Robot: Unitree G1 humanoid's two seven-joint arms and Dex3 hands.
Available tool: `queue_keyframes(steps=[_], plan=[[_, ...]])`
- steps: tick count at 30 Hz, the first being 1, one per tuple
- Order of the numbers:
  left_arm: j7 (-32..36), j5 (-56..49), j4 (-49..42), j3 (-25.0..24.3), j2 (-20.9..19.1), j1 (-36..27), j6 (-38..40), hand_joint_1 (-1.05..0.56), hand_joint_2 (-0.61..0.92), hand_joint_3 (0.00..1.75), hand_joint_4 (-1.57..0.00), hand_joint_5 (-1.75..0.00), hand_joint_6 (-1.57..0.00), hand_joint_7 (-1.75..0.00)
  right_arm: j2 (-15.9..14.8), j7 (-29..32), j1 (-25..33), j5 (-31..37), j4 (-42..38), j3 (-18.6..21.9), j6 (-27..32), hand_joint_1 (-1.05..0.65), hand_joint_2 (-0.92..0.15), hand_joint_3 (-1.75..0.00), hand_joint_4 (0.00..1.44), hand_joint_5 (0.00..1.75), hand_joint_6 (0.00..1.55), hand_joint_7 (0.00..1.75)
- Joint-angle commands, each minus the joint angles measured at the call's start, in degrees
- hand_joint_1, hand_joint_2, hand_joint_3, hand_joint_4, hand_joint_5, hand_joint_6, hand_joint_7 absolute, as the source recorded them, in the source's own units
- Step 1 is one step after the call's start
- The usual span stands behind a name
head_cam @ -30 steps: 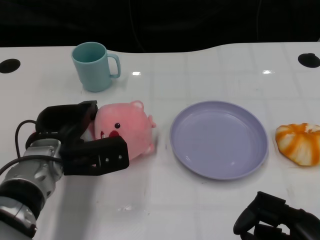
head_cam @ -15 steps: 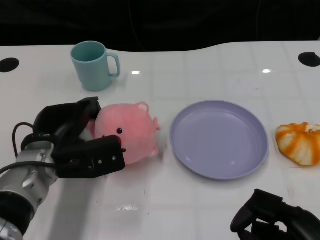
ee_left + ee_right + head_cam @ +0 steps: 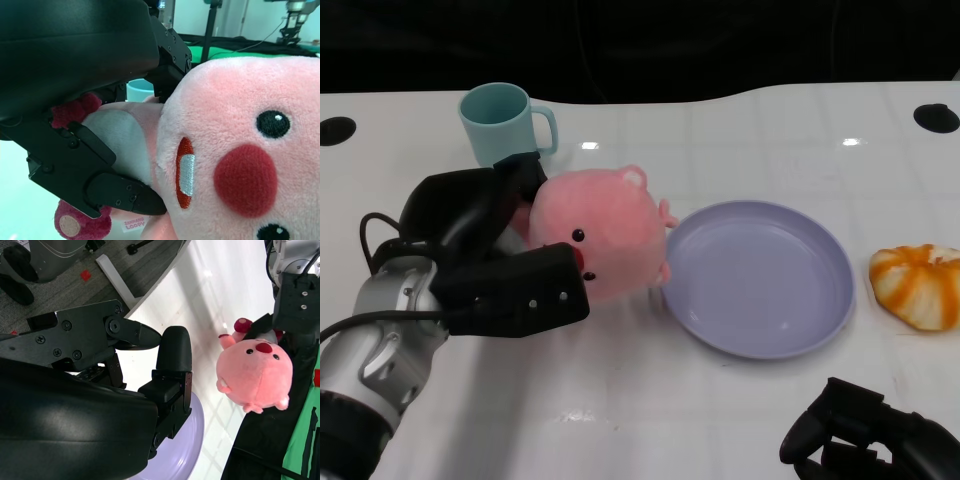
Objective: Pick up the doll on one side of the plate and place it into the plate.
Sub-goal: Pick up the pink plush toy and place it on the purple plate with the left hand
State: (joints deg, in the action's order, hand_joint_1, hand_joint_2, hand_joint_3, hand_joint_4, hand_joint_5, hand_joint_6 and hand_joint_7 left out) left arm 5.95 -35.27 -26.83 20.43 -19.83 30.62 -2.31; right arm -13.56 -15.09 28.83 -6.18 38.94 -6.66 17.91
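From the head view I see the left hand [image 3: 490, 260] grasping the round pink plush doll [image 3: 600, 235], black fingers [image 3: 520, 295] wrapped under its near side and more fingers behind its far side. The doll sits in that grip just beside the left rim of the shallow lavender plastic plate [image 3: 760, 275], its small pink ear reaching toward the rim; I cannot tell from this view whether the doll's underside touches the white table [image 3: 720, 130] or is clear of it. In the right wrist view the doll [image 3: 255, 372] shows against the table with the left arm behind it, and it appears held off the surface, though I would not swear to it. The left wrist view is filled by the doll's face [image 3: 240, 150]: black bead eyes, a red nose, a red mouth with a white patch, and the hand's black fingers [image 3: 120, 195] pressed into the plush at the side. My right hand [image 3: 860, 440] is held above the near edge of the table, fingers curled in with nothing in them, well apart from the plate. A pale teal plastic mug [image 3: 505, 125] stands upright behind the left hand, handle to the right. An orange-and-white striped soft toy [image 3: 918, 285] lies just beyond the plate's right rim.
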Motion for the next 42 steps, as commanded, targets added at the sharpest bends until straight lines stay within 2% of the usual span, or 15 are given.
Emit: queue_keyframes(steps=[1, 4, 7, 11, 14, 17, 20, 24, 39, 40, 41, 42], plan=[[-1.94, 1.05, 3.34, -1.25, 0.43, 0.50, 0.99, -0.17, 0.59, 0.84, -0.89, -1.75, -0.68, -1.75, -0.34, 0.01, -0.13, -0.11, -0.03, 0.21, -0.10, -0.26, -0.92, -0.49, 0.66, 1.75, 0.50, 1.62], [-3.06, 1.06, 4.59, -1.15, 2.22, 1.95, 2.08, -0.18, 0.47, 1.13, -0.93, -1.75, -0.74, -1.75, -0.29, 0.00, -0.38, -0.06, -0.40, 0.10, -0.13, -0.26, -0.92, -0.49, 0.66, 1.75, 0.50, 1.62], [-3.66, 0.12, 4.15, -0.28, 4.07, 4.24, 2.79, -0.19, 0.43, 1.19, -0.93, -1.75, -0.75, -1.75, -0.18, -0.12, -0.65, -0.11, -0.85, -0.18, -0.33, -0.25, -0.92, -0.50, 0.66, 1.75, 0.50, 1.62], [-3.62, -0.32, 1.48, 0.57, 6.40, 6.97, 2.58, -0.18, 0.42, 1.16, -0.92, -1.75, -0.74, -1.75, -0.19, -0.08, -0.84, 0.34, -1.06, -0.97, -0.50, -0.25, -0.92, -0.50, 0.67, 1.75, 0.50, 1.63], [-4.25, -0.97, -0.82, 1.82, 8.32, 9.68, 3.54, -0.19, 0.47, 1.04, -0.93, -1.75, -0.73, -1.75, 0.02, 0.25, -0.71, 0.65, -0.82, -1.73, -0.34, -0.26, -0.92, -0.49, 0.66, 1.75, 0.50, 1.63], [-3.62, -1.17, -4.02, 2.92, 10.23, 12.02, 3.18, -0.20, 0.52, 1.03, -0.94, -1.75, -0.77, -1.72, 0.16, 0.70, -0.62, 0.80, -0.44, -2.32, 0.13, -0.27, -0.92, -0.49, 0.67, 1.75, 0.51, 1.63], [-2.69, -1.75, -6.63, 4.00, 11.74, 13.31, 2.62, -0.23, 0.55, 1.03, -0.94, -1.75, -0.73, -1.74, 0.09, 0.77, -0.60, 0.86, -0.31, -2.63, 0.16, -0.27, -0.92, -0.48, 0.67, 1.75, 0.51, 1.63], [-1.77, -2.73, -9.68, 5.57, 14.21, 14.93, 2.61, -0.23, 0.57, 0.91, -0.92, -1.75, -0.68, -1.75, 0.09, 0.65, -0.58, 0.72, -0.28, -2.88, 0.21, -0.27, -0.92, -0.50, 0.68, 1.75, 0.51, 1.64], [-0.25, -2.94, -19.10, 7.88, 21.06, 19.81, 2.38, -0.22, 0.58, 0.92, -0.89, -1.75, -0.69, -1.75, 0.11, 0.82, -0.55, 1.43, -0.10, -3.41, -0.20, -0.28, -0.92, -0.49, 0.68, 1.75, 0.51, 1.64], [-0.24, -2.84, -19.51, 7.97, 21.26, 19.91, 2.24, -0.23, 0.58, 0.85, -0.87, -1.75, -0.67, -1.70, 0.14, 0.84, -0.54, 1.41, -0.10, -3.42, -0.24, -0.28, -0.92, -0.50, 0.68, 1.75, 0.51, 1.64], [-0.62, -2.46, -19.66, 7.85, 21.50, 19.93, 2.30, -0.24, 0.60, 0.74, -0.86, -1.75, -0.70, -1.56, 0.16, 0.86, -0.56, 1.40, -0.11, -3.42, -0.25, -0.28, -0.92, -0.50, 0.68, 1.75, 0.51, 1.64], [-1.04, -2.02, -19.72, 7.68, 21.70, 19.88, 2.33, -0.24, 0.63, 0.63, -0.84, -1.75, -0.76, -1.32, 0.15, 0.91, -0.60, 1.46, -0.09, -3.44, -0.22, -0.28, -0.92, -0.50, 0.68, 1.75, 0.51, 1.64]])
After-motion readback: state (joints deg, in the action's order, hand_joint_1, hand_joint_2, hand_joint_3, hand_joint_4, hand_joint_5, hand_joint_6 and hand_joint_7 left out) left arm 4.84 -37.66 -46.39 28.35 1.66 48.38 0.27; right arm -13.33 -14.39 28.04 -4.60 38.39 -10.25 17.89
